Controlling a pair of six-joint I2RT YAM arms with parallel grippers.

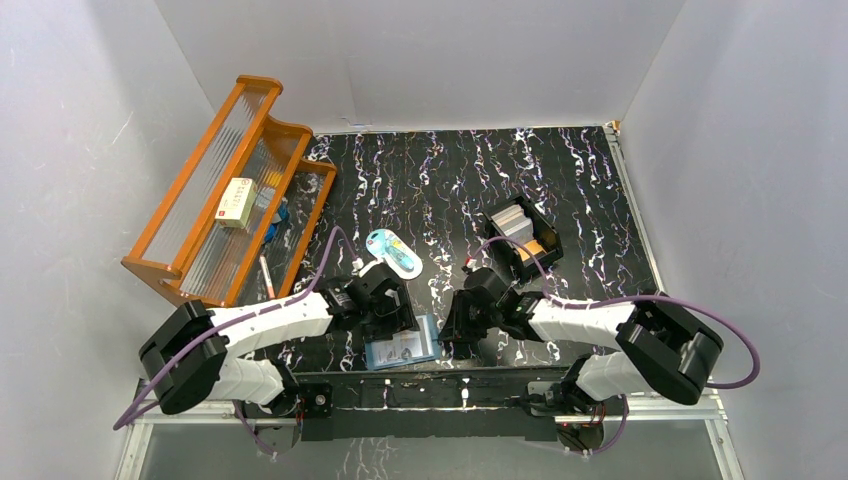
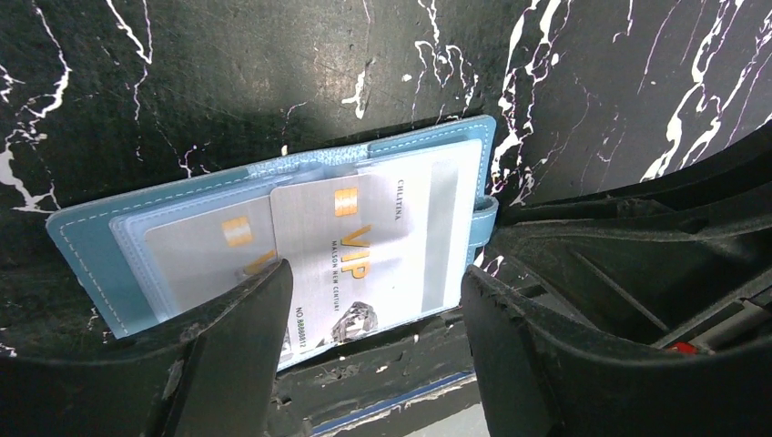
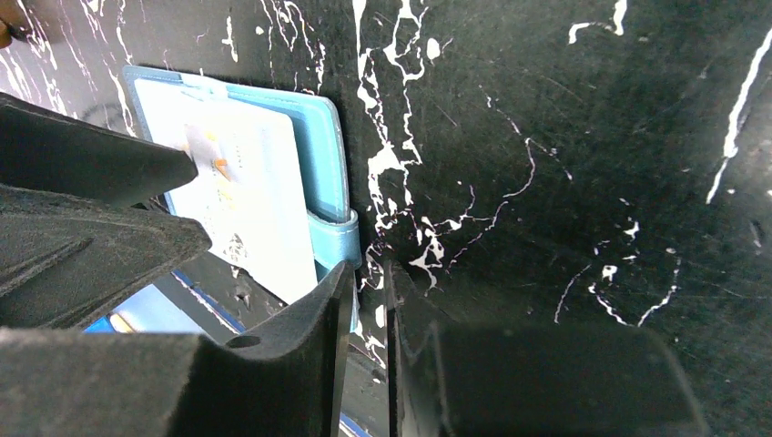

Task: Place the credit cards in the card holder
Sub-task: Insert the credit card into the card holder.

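Left gripper wide, right gripper narrow — VIP card legible from left wrist only.

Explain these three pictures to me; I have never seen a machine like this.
Two robot arms are bolted to a black table. The wide picture looks down from above; the other two come from cameras on each wrist. Near the front edge lies an open blue card holder with a silver VIP card lying on it. The left pincer is open at that card, gripping nothing. The right pincer, nearly shut, sits beside the holder. Behind: a black box of more cards, a light-blue oval item, an orange rack.
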